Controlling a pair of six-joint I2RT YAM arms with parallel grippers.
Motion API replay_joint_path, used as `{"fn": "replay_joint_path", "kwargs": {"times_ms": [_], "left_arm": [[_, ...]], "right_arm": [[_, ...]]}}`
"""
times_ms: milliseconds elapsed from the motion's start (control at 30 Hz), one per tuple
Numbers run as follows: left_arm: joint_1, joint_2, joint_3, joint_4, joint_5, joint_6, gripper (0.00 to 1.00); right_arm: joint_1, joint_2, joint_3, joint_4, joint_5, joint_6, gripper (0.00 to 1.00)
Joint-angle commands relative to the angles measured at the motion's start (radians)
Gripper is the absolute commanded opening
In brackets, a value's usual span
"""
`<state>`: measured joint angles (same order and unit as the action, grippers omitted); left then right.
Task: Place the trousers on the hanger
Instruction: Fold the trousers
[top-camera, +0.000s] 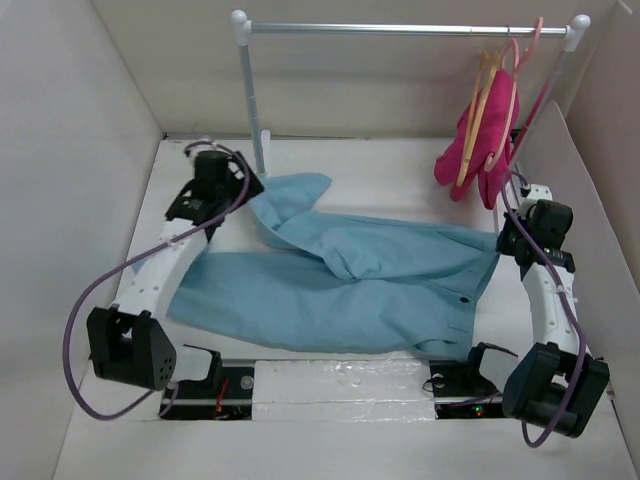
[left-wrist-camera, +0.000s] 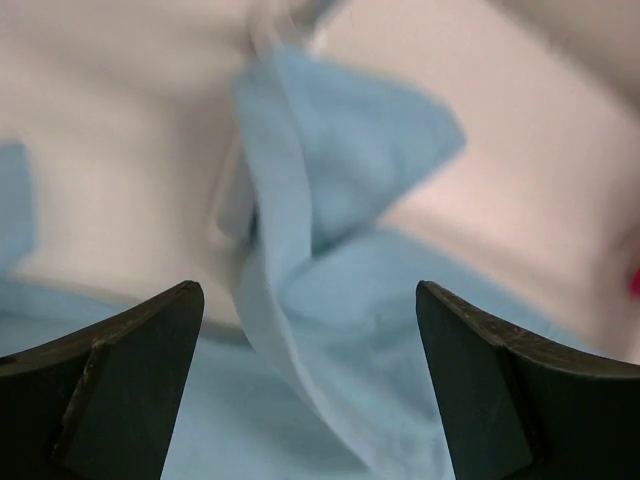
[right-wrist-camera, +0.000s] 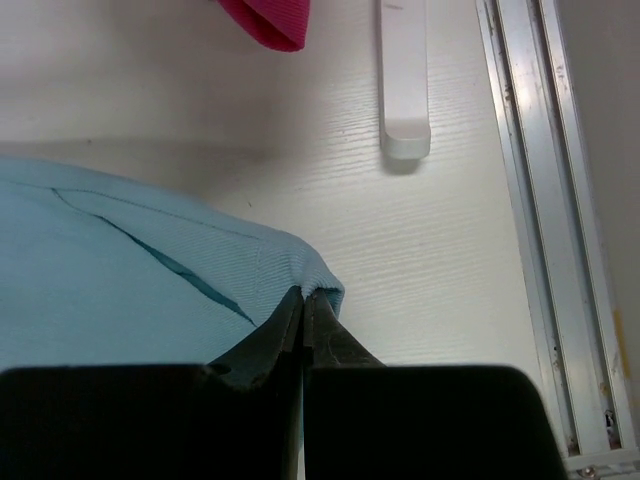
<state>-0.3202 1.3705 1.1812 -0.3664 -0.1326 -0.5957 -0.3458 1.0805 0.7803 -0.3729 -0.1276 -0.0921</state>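
Both ends of the trousers (top-camera: 340, 285), lying flat on the tabletop (top-camera: 400, 165) before the rack (top-camera: 400, 29), are attended: my right pincer (right-wrist-camera: 303, 298) pinches the waist corner below the hanger (top-camera: 478, 110) on the rack, my left pincer (left-wrist-camera: 310, 300) gapes over the leg fold, so I should bite deep there.

Left fingers (left-wrist-camera: 130, 390) dark, spread wide at the bottom corners. Blue trousers (left-wrist-camera: 340, 180) lie beyond and between them, a folded ridge running up the middle. Pale desk (left-wrist-camera: 120, 130) either side. View blurry.
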Motion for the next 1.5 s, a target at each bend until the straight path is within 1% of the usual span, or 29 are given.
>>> {"fn": "replay_joint_path", "kwargs": {"times_ms": [0,33,100,167,200,233,300,367,467,500,533,567,600,633,667,733,767,800,867,900,967,1000,1067,1100,1267,1300,1367,1400,1467], "left_arm": [[0.188,-0.042,-0.103,0.153,0.067,-0.047,0.84],[0.223,-0.024,-0.109,0.174,0.162,-0.043,0.84],[0.266,0.024,-0.085,0.204,0.201,-0.021,0.86],[0.277,0.128,-0.024,0.211,0.252,-0.001,0.86],[0.277,0.213,0.012,0.239,0.322,0.000,0.86],[0.277,0.214,0.012,0.239,0.323,0.000,0.86],[0.277,0.254,0.000,0.328,0.362,-0.041,0.86],[0.277,0.280,-0.017,0.394,0.370,-0.078,0.86],[0.277,0.337,-0.026,0.470,0.419,-0.128,0.85],[0.277,0.358,-0.028,0.486,0.430,-0.162,0.84],[0.277,0.367,-0.031,0.503,0.438,-0.171,0.81],[0.277,0.375,-0.031,0.547,0.448,-0.179,0.75],[0.277,0.384,-0.029,0.564,0.459,-0.188,0.64],[0.277,0.384,-0.023,0.573,0.450,-0.211,0.19],[0.277,0.380,-0.014,0.548,0.438,-0.219,0.01],[0.277,0.340,0.027,0.485,0.377,-0.208,0.00],[0.277,0.308,0.035,0.425,0.349,-0.201,0.00],[0.277,0.221,0.038,0.402,0.281,-0.191,0.00],[0.277,0.117,0.031,0.342,0.200,-0.150,0.00],[0.277,0.016,0.034,0.322,0.106,-0.138,0.00],[0.277,-0.062,0.072,0.241,0.041,-0.096,0.00],[0.277,-0.123,0.089,0.216,-0.016,-0.084,0.00],[0.277,-0.178,0.116,0.166,-0.061,-0.070,0.00],[0.277,-0.230,0.120,0.158,-0.099,-0.056,0.00],[0.277,-0.327,0.097,0.065,-0.217,-0.036,0.00],[0.277,-0.347,0.098,0.049,-0.260,-0.032,0.00],[0.244,-0.359,0.110,0.005,-0.320,-0.003,0.00],[0.231,-0.364,0.112,-0.008,-0.397,0.010,0.00],[0.231,-0.364,0.098,-0.011,-0.447,0.043,0.00]], "right_arm": [[-0.005,-0.050,0.005,0.045,-0.023,-0.032,0.00],[-0.005,-0.065,-0.009,0.045,-0.026,-0.032,0.00],[-0.005,-0.079,-0.038,0.029,-0.040,-0.035,0.00],[-0.005,-0.108,-0.056,0.014,-0.049,-0.043,0.00],[-0.005,-0.126,-0.061,-0.001,-0.066,-0.049,0.00],[-0.005,-0.126,-0.061,-0.009,-0.066,-0.049,0.00],[-0.005,-0.140,-0.061,-0.037,-0.086,-0.051,0.00],[-0.005,-0.171,-0.085,-0.037,-0.139,-0.038,0.00],[-0.005,-0.215,-0.113,-0.041,-0.188,-0.023,0.00],[-0.005,-0.223,-0.128,-0.041,-0.193,-0.023,0.00],[-0.005,-0.228,-0.133,-0.043,-0.198,-0.023,0.00],[-0.005,-0.226,-0.133,-0.047,-0.196,-0.032,0.00],[-0.005,-0.225,-0.127,-0.055,-0.192,-0.038,0.00],[-0.005,-0.225,-0.124,-0.057,-0.191,-0.040,0.00],[-0.005,-0.223,-0.118,-0.057,-0.193,-0.040,0.00],[-0.005,-0.206,-0.078,-0.066,-0.176,-0.040,0.00],[-0.005,-0.199,-0.060,-0.066,-0.178,-0.041,0.00],[-0.005,-0.174,-0.043,-0.064,-0.181,-0.035,0.00],[-0.005,-0.150,0.008,-0.044,-0.188,-0.015,0.00],[-0.005,-0.139,0.022,-0.035,-0.188,-0.002,0.00],[-0.005,-0.107,0.054,0.012,-0.193,0.035,0.00],[-0.005,-0.096,0.068,0.022,-0.196,0.048,0.00],[-0.005,-0.068,0.111,0.020,-0.182,0.058,0.00],[-0.005,-0.067,0.122,0.011,-0.170,0.058,0.00],[-0.015,-0.122,0.116,-0.052,-0.103,0.055,0.00],[-0.015,-0.137,0.097,-0.058,-0.098,0.055,0.00],[-0.015,-0.166,0.086,-0.096,-0.080,0.051,0.00],[-0.015,-0.188,0.082,-0.107,-0.069,0.045,0.00],[-0.015,-0.191,0.047,-0.072,-0.031,0.035,0.00]]}}
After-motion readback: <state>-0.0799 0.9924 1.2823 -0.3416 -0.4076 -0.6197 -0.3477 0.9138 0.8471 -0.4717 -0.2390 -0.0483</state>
